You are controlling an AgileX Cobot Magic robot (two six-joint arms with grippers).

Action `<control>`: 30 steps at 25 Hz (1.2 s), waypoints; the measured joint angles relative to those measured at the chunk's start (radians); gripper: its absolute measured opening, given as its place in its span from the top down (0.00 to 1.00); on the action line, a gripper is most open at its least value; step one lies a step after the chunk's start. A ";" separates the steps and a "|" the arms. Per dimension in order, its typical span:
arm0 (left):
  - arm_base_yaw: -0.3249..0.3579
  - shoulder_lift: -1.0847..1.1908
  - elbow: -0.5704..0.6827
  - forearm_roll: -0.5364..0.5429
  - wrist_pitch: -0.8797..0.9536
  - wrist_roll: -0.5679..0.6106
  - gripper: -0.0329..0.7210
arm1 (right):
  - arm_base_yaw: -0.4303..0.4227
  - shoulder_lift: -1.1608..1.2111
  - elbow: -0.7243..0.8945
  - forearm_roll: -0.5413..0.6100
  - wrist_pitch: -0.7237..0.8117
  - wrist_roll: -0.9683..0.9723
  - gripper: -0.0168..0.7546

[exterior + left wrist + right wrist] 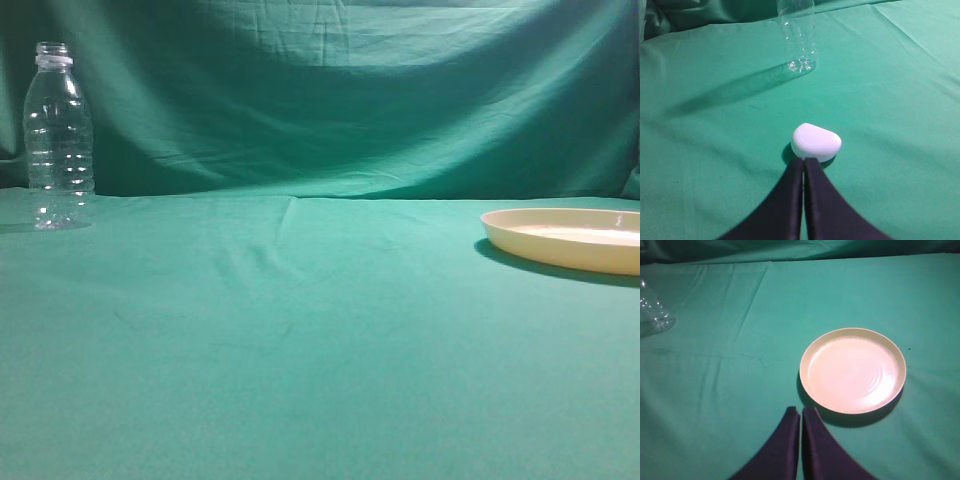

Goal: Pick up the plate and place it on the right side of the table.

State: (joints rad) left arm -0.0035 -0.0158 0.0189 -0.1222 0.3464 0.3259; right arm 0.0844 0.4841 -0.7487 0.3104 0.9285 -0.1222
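The pale cream-yellow plate lies flat on the teal-green table at the right edge of the exterior view, partly cut off by the frame. In the right wrist view the whole plate lies empty, just ahead and to the right of my right gripper. That gripper is shut and empty, above the cloth, apart from the plate's near-left rim. My left gripper is shut and empty. Neither gripper shows in the exterior view.
A clear plastic bottle stands upright at the far left, and shows in the left wrist view and the right wrist view. A small white rounded object lies on the cloth just beyond my left fingertips. A draped green backdrop closes the back.
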 joint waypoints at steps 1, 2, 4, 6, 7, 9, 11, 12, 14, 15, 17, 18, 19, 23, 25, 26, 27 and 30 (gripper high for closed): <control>0.000 0.000 0.000 0.000 0.000 0.000 0.96 | 0.000 -0.030 0.014 -0.005 0.000 0.000 0.98; 0.000 0.000 0.000 0.000 0.000 0.000 0.96 | 0.000 -0.054 0.025 -0.014 -0.002 0.000 0.98; 0.000 0.000 0.000 0.000 0.000 0.000 0.96 | 0.000 -0.088 0.055 -0.028 -0.016 0.000 0.98; 0.000 0.000 0.000 0.000 0.000 0.000 0.96 | 0.000 -0.112 0.100 -0.047 -0.049 0.000 0.98; 0.000 0.000 0.000 0.000 0.000 0.000 0.96 | 0.000 -0.123 0.122 -0.060 -0.076 0.000 0.98; 0.000 0.000 0.000 0.000 0.000 0.000 0.96 | 0.000 -0.139 0.187 -0.084 -0.135 0.000 0.98; 0.000 0.000 0.000 0.000 0.000 0.000 0.96 | 0.002 -0.152 0.257 -0.109 -0.228 0.000 0.98; 0.000 0.000 0.000 0.000 0.000 0.000 0.96 | 0.002 -0.163 0.301 -0.118 -0.275 0.000 0.98; 0.000 0.000 0.000 0.000 0.000 0.000 0.96 | 0.002 -0.202 0.389 -0.127 -0.394 0.000 0.98; 0.000 0.000 0.000 0.000 0.000 0.000 0.96 | 0.002 -0.233 0.439 -0.131 -0.451 0.000 0.98; 0.000 0.000 0.000 0.000 0.000 0.000 0.96 | 0.002 -0.301 0.535 -0.132 -0.529 0.000 0.98; 0.000 0.000 0.000 0.000 0.000 0.000 0.96 | 0.002 -0.344 0.571 -0.132 -0.554 0.000 0.98; 0.000 0.000 0.000 0.000 0.000 0.000 0.96 | 0.002 -0.389 0.610 -0.132 -0.562 0.000 0.98; 0.000 0.000 0.000 0.000 0.000 0.000 0.96 | 0.000 -0.489 0.722 -0.139 -0.591 -0.002 0.98; 0.000 0.000 0.000 0.000 0.000 0.000 0.96 | -0.001 -0.495 0.761 -0.144 -0.596 -0.002 0.98; 0.000 0.000 0.000 0.000 0.000 0.000 0.96 | -0.001 -0.495 0.772 -0.154 -0.596 -0.002 0.98; 0.000 0.000 0.000 0.000 0.000 0.000 0.96 | -0.001 -0.495 0.774 -0.165 -0.596 -0.002 0.98; 0.000 0.000 0.000 0.000 0.000 0.000 0.96 | -0.001 -0.495 0.776 -0.213 -0.577 -0.002 0.98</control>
State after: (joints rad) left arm -0.0035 -0.0158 0.0189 -0.1222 0.3464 0.3259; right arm 0.0831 -0.0109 0.0274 0.0970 0.3516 -0.1240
